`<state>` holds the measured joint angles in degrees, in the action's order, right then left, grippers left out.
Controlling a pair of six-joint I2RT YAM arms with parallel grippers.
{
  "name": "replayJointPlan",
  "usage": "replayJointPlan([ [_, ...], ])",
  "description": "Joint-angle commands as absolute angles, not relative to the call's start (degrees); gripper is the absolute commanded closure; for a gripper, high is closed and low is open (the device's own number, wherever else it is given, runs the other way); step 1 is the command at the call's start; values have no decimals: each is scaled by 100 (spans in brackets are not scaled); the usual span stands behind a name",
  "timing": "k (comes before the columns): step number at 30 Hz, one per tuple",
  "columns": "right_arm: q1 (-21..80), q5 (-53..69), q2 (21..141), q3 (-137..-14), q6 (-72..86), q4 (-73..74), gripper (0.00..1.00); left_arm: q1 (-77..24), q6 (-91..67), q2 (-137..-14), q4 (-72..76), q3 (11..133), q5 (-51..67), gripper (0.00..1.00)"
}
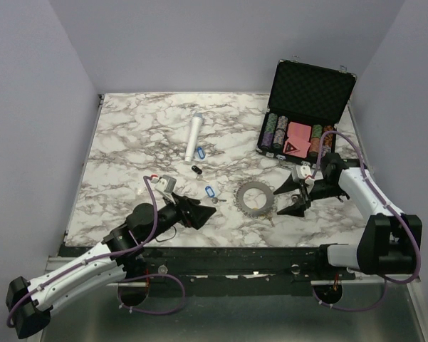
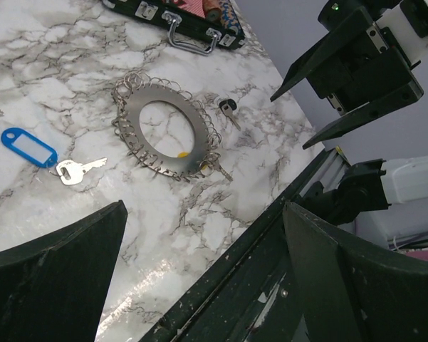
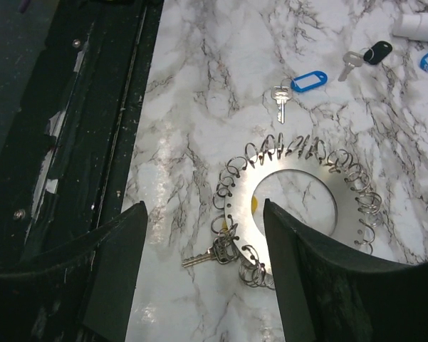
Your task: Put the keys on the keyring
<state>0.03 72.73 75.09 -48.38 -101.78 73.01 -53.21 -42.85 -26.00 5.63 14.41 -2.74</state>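
Nearest, by the near edge of the tabletop [image 1: 128,142], the left gripper [image 2: 205,214] hovers well above it with its jaws spread wide and empty. To its right the right gripper [image 3: 203,214] hangs just off the keyring, its jaws also released, with nothing between them. The keyring [image 3: 299,160] lies flat on the near right part of the glossy, marble-patterned tabletop, between the two grippers. It is a thin, dull grey metal disc with a wide centre hole, and its rim is fringed with small wire split loops. A bare silver key [image 3: 206,256] lies at its near rim and looks hooked into one loop, though I cannot be sure. A small dark-headed key [image 2: 228,107] lies loose just right of the ring. Just left of the ring lies a silver key on a shiny blue oblong plastic tag [image 2: 28,146]. Farther off are a black-tagged key [image 3: 367,57] and a second blue tag [image 1: 201,152], both near a smooth white cylinder [image 1: 194,137]. At the far right an open black case [image 1: 310,78] holds poker chips. The keys are thin and lie flush on a slick surface, so broad jaws could skid off one or merely push it along. A dangling tag could swing a lifted key off line. The loops are tiny and springy and the ring looks light, so a threading push may slide the whole ring unless the other arm pins it. A careless sweep could also knock the hooked key loose.
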Motion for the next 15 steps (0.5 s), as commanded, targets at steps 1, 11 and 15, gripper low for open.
replayJointPlan([
  [1, 307, 7181, 7620, -5044, -9727, 7105, 27, -5274, -4842, -2864, 1203, 1213, -158, 1],
  [11, 747, 6275, 7119, -5203, -4861, 4315, 29, -5256, -4316, -5349, -262, 3030, 289, 8],
  [15, 738, 5960, 7146, -5282, -4387, 4184, 28, -5291, -3842, -6501, -579, 3839, 562, 16],
])
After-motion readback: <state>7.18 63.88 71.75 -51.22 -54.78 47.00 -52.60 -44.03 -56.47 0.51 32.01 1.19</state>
